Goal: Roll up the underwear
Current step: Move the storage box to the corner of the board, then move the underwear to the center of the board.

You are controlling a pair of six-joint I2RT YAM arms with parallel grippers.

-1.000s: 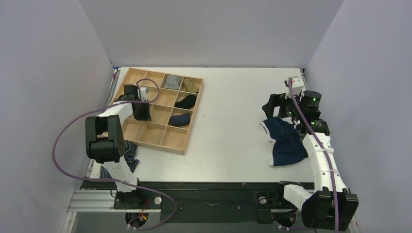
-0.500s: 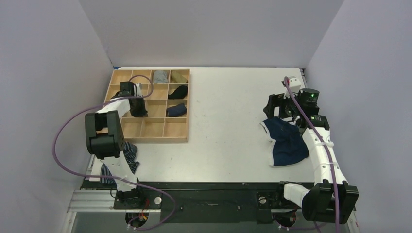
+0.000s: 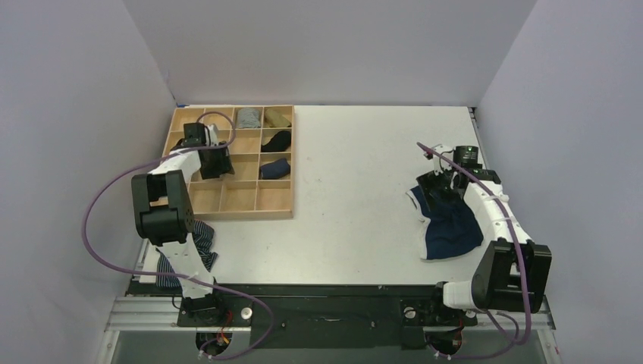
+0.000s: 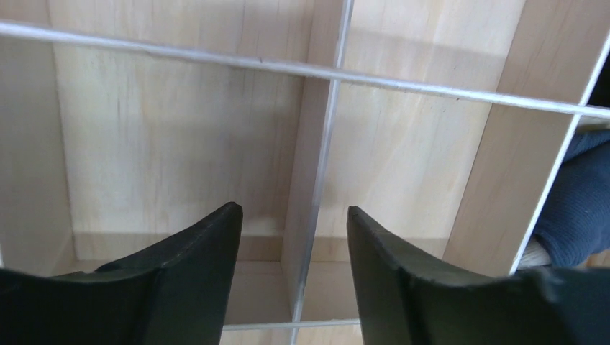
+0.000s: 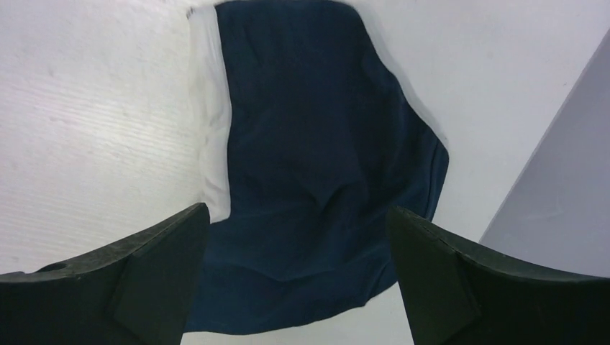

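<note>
Grey walls (image 3: 318, 45) on three sides, white tabletop (image 3: 349, 197), striped dark garment (image 3: 201, 241) at left edge, compartmented wooden tray (image 3: 235, 214), left gripper (image 4: 291, 215) half-spread astride a divider (image 4: 316, 144), navy white-trimmed fabric underwear (image 3: 455, 235) flat at right, right gripper (image 5: 298, 215) spread wide above it.

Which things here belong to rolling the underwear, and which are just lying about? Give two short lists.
Belongs to the job:
navy underwear
right gripper, open above it

Just lying about:
wooden tray
small rolls in its cells
striped garment, near left
</note>
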